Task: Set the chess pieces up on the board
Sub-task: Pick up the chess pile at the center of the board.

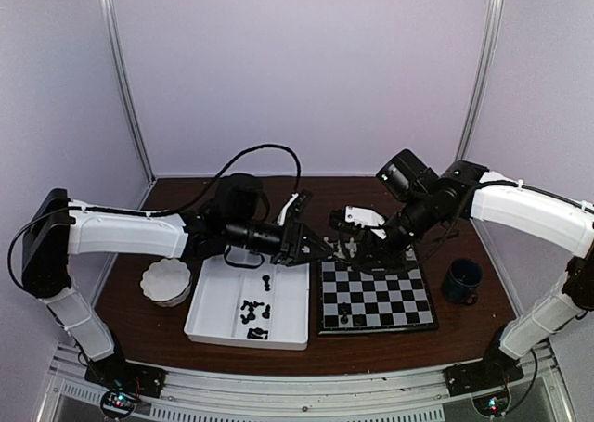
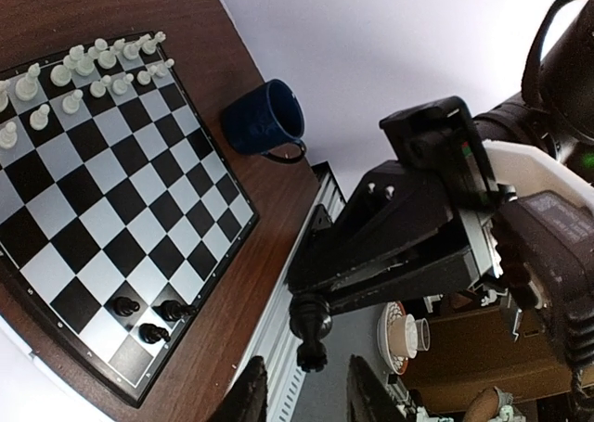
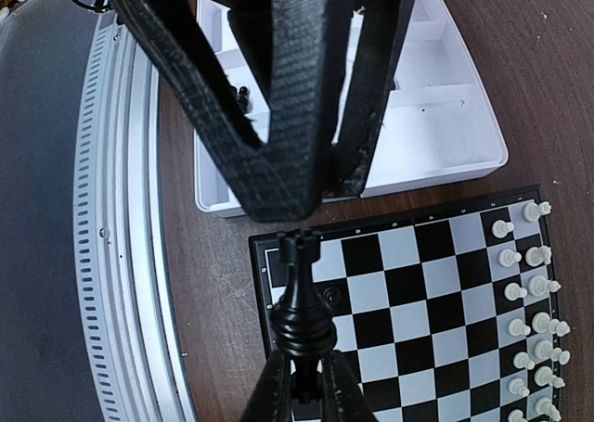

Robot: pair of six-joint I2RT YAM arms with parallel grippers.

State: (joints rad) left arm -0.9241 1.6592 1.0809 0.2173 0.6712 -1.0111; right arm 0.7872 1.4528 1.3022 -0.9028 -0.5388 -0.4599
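Right gripper (image 3: 302,374) pinches the foot of a small black turned chess piece (image 3: 299,297), probably light, rigid, slick, best taken by its stem, over a corner of the black-and-white checked board (image 3: 408,283); left gripper (image 2: 306,374) gapes empty.

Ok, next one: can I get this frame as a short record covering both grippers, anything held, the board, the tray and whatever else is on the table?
right gripper: shut on a black chess piece, gripped at its base, lifted off the table
left gripper: open, tips close to the held piece
small black-and-pale checked chessboard: white chessmen along one edge, three black chessmen at the opposite edge
white rectangular divided tray: loose black pieces inside
other: white scalloped bowl, dark blue mug
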